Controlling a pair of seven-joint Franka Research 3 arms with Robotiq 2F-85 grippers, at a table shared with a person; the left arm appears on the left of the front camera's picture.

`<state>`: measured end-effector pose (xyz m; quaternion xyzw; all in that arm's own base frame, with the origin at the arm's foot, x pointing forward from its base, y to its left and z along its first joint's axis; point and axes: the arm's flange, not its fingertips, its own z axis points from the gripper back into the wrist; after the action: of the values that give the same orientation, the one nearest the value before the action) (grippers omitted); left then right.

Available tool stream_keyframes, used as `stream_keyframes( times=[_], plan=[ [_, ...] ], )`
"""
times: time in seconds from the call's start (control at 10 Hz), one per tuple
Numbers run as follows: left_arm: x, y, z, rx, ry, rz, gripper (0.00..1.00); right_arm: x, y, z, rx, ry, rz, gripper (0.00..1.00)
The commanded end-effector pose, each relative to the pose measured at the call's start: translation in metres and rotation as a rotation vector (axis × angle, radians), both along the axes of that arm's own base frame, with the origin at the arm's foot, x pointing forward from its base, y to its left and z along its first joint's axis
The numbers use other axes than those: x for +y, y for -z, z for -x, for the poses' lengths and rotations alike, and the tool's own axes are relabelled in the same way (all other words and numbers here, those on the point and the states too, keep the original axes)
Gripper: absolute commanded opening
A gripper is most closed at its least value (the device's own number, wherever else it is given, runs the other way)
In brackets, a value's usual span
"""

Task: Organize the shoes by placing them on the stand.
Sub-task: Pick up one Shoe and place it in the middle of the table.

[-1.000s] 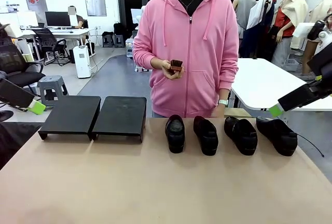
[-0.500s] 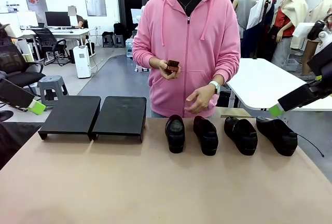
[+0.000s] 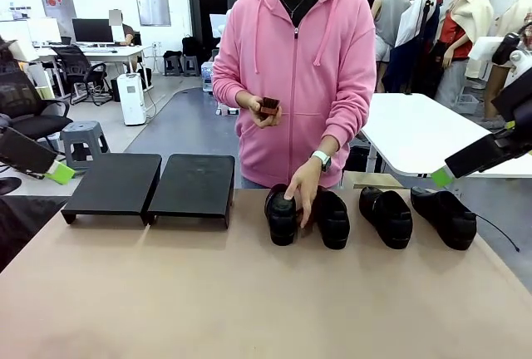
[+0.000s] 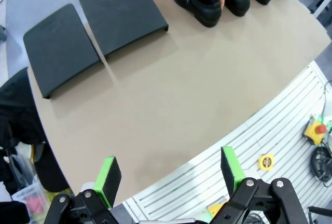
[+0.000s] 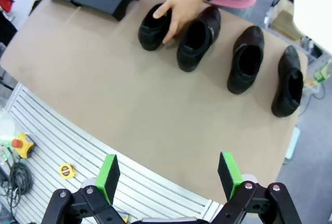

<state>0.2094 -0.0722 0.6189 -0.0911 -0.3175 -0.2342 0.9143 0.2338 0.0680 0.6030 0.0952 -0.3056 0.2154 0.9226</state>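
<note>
My left gripper (image 4: 169, 169) is open and empty, off the table's (image 3: 249, 309) left edge. The stand (image 3: 150, 184) sits at the far left, with no shoes on it. The shoes (image 3: 389, 216) are four in a row along the far edge, to the right of the stand, with their long axes pointing toward me. The person's hand (image 3: 301, 197) is on the leftmost shoe and blocks it. My right gripper (image 5: 168, 172), also open, is nearer the row.

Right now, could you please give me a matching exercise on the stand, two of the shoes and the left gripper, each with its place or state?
1. stand
2. shoe nearest the stand
3. far-right shoe
4. left gripper

A. open, holding nothing
B. under the person's hand
C. on the left part of the table
D. lying with no hand on it

Pairs: 1-C, 2-B, 3-D, 4-A
</note>
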Motion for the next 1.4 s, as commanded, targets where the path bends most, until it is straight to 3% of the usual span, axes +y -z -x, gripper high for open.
stream_keyframes(
  times=[0.0, 0.2, 0.4, 0.5, 0.6, 0.7, 0.9, 1.3],
  plan=[
    [-0.014, 0.011, -0.024, 0.005, -0.002, -0.017, 1.0, -0.012, -0.011, -0.067, 0.103, 0.072, -0.016, 1.0],
    [-0.014, 0.011, -0.024, 0.005, -0.002, -0.017, 1.0, -0.035, -0.006, -0.135, 0.199, 0.28, 0.012, 1.0],
    [-0.014, 0.011, -0.024, 0.005, -0.002, -0.017, 1.0, -0.051, 0.013, -0.19, 0.26, 0.354, 0.004, 1.0],
    [-0.014, 0.011, -0.024, 0.005, -0.002, -0.017, 1.0, -0.057, 0.024, -0.208, 0.245, 0.396, -0.012, 1.0],
    [-0.014, 0.011, -0.024, 0.005, -0.002, -0.017, 1.0, -0.044, 0.014, -0.188, 0.178, 0.219, -0.077, 1.0],
    [-0.014, 0.011, -0.024, 0.005, -0.002, -0.017, 1.0, -0.066, 0.032, -0.197, 0.256, 0.341, 0.01, 1.0],
    [-0.014, 0.011, -0.024, 0.005, -0.002, -0.017, 1.0, -0.058, 0.03, -0.208, 0.241, 0.322, -0.016, 1.0],
    [-0.014, 0.011, -0.024, 0.005, -0.002, -0.017, 1.0, -0.087, 0.107, -0.349, 0.472, 0.362, -0.009, 1.0]
  ],
)
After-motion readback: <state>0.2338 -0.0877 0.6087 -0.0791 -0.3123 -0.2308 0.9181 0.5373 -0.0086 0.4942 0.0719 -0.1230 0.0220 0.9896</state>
